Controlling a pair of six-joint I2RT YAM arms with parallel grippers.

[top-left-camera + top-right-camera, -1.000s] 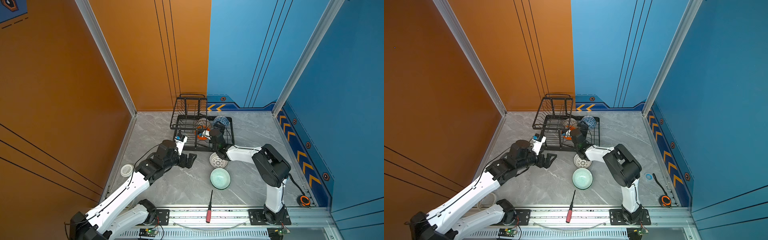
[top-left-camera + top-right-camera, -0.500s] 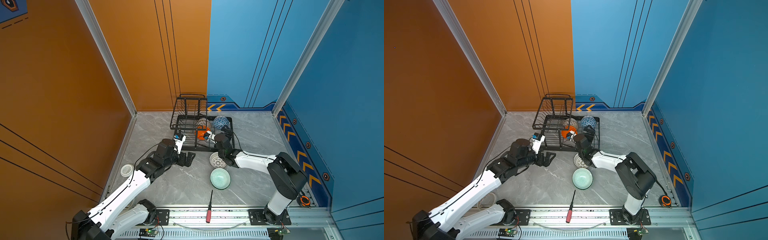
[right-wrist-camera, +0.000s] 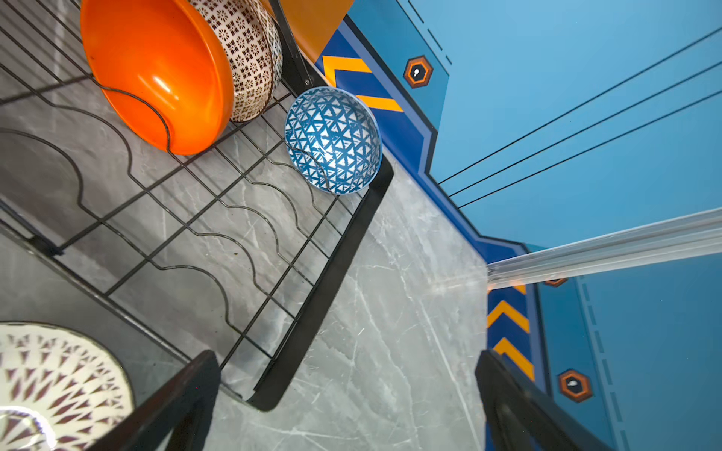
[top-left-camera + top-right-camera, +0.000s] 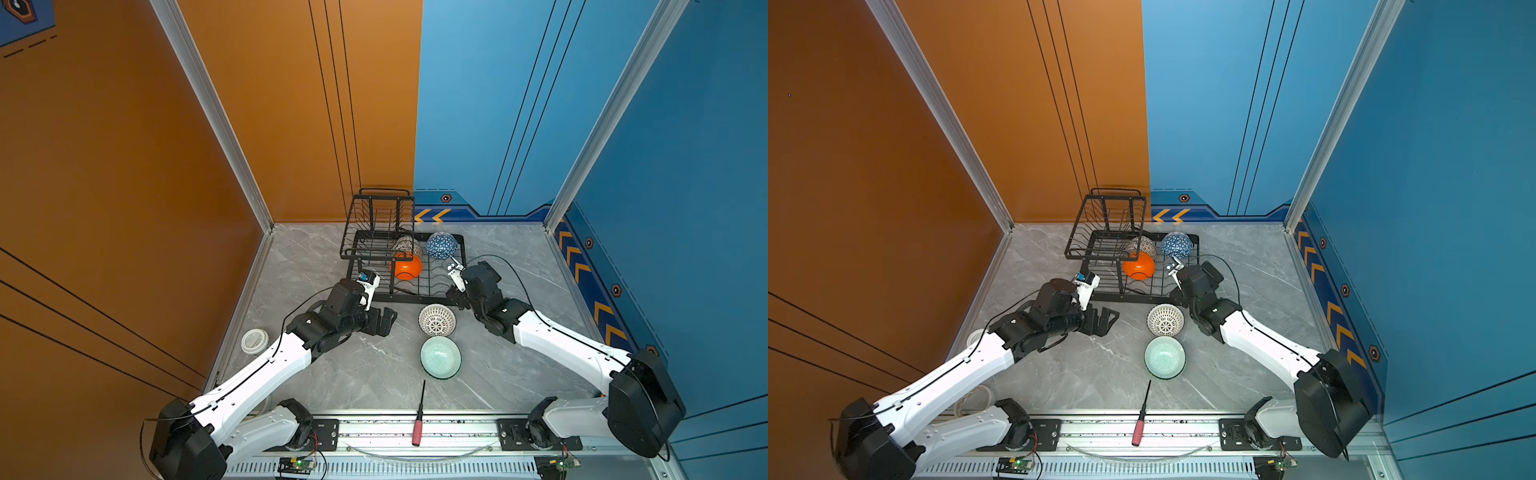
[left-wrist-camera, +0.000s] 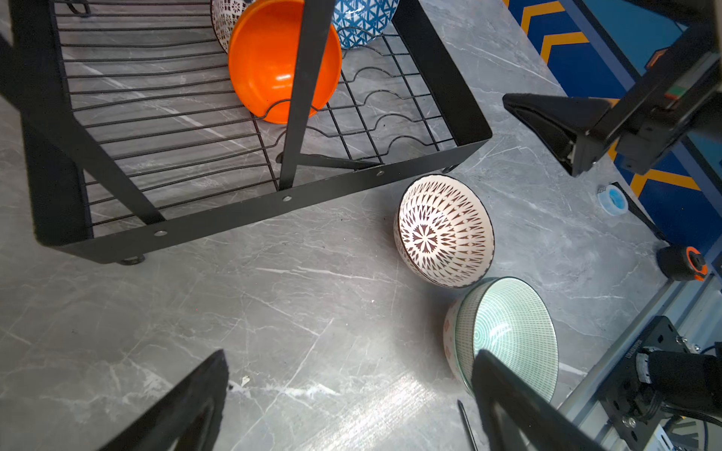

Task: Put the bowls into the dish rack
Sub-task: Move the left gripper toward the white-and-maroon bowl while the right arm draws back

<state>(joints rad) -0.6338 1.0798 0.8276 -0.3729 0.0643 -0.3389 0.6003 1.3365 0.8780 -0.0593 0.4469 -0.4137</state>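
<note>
A black wire dish rack (image 4: 409,298) sits at the back of a grey table. The left gripper (image 4: 386,322), in front of the rack, and the right gripper (image 4: 456,300), at its front right corner, are both spread wide and empty. In the rack's low tray stand an orange bowl (image 4: 406,266), a cream dotted bowl (image 4: 406,245) and a blue-white triangle bowl (image 4: 441,245). A white lattice bowl (image 4: 436,320) and a mint green bowl (image 4: 440,357) sit on the table just beside each other.
</note>
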